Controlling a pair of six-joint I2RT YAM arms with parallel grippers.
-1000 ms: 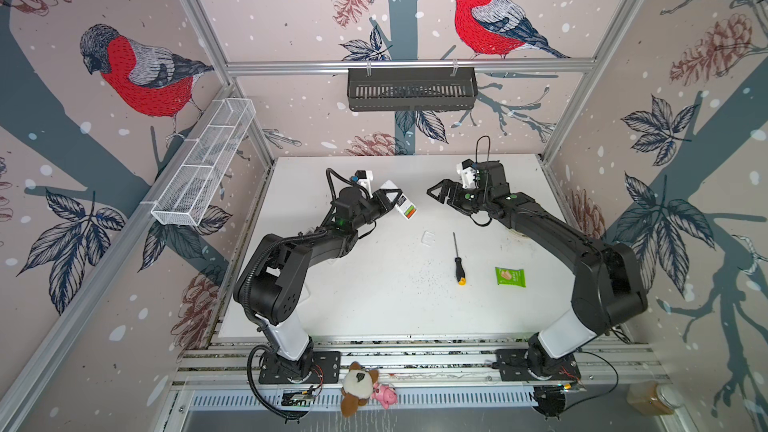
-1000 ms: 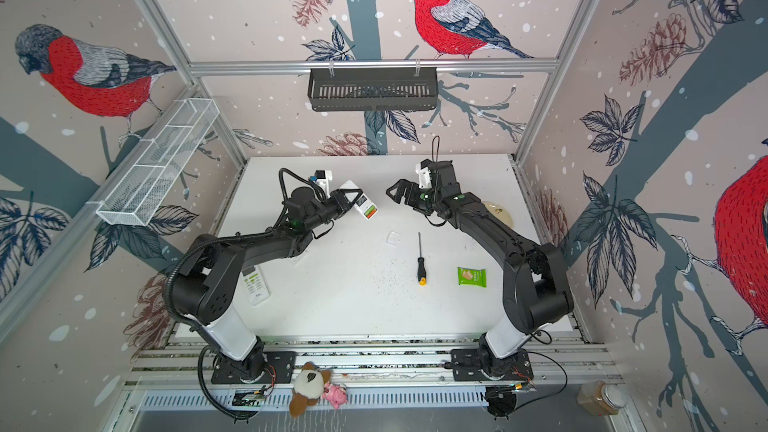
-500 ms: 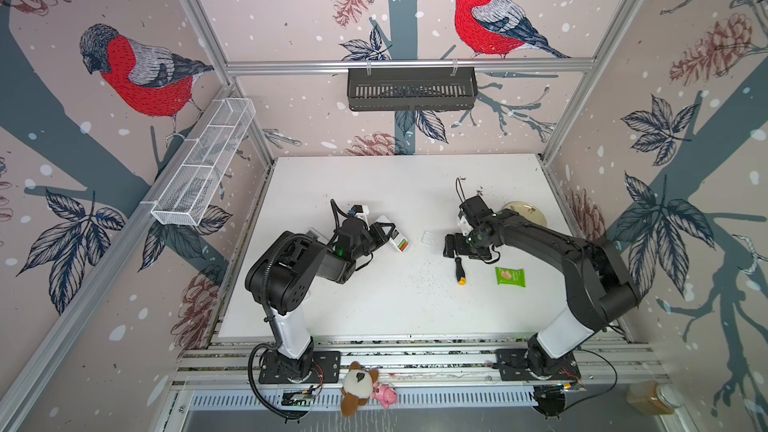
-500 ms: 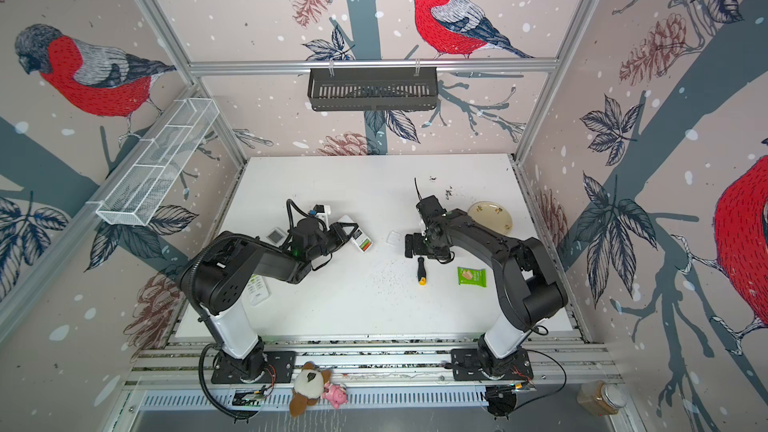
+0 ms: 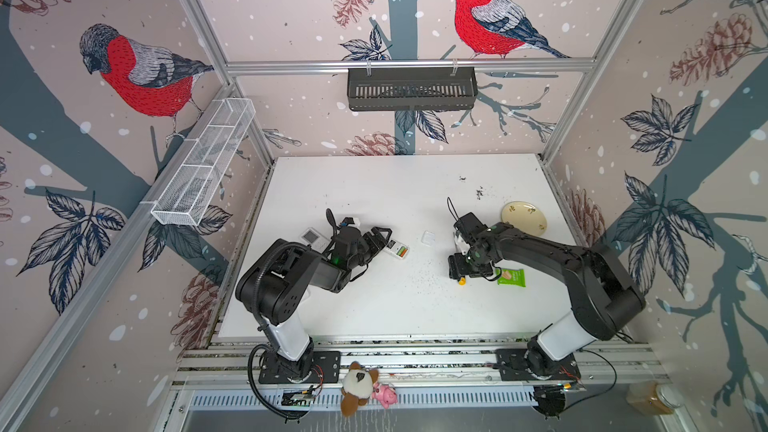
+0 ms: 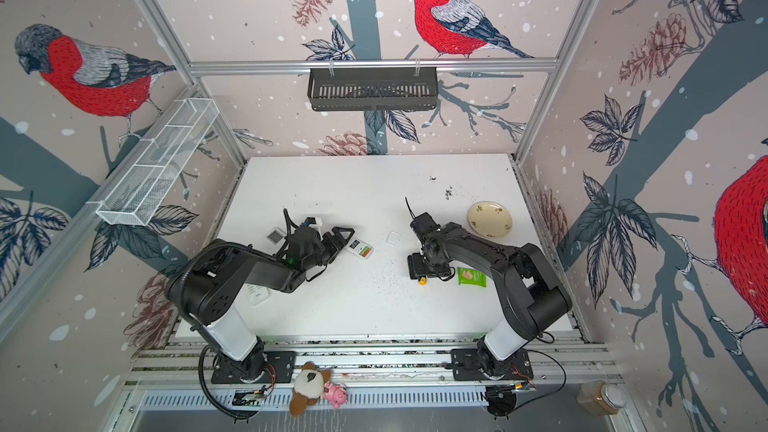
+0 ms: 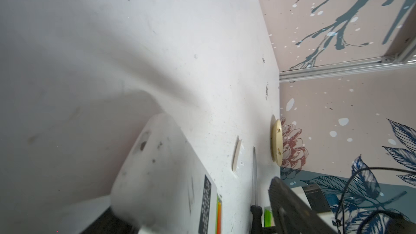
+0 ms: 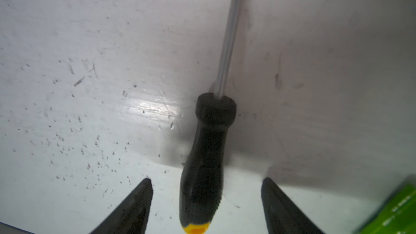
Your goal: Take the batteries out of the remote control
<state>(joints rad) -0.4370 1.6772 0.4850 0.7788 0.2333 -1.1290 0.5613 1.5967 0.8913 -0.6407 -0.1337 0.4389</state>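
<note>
- Screwdriver [image 8: 202, 154] lies flat between the spread right fingers [image 8: 132, 210], untouched. A green packet [image 5: 512, 277] is just beside it, and a plate [image 5: 523, 218] sits at centre right.
- Batteries [image 5: 402, 251], green and orange, sit in the remote control [image 5: 395, 248], left of centre. The left fingers [image 7: 286, 201] stand open about its opposite end.
- A small clear square piece [image 5: 428, 237] lies between the arms. The worktop [image 5: 374, 184] is bare towards the upper edge.

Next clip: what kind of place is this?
Probably a lab robot cell: a left arm and a right arm bolted to a rail beside a white table, aluminium framing carrying bird-print wall panels, and a black basket hung from it.
</note>
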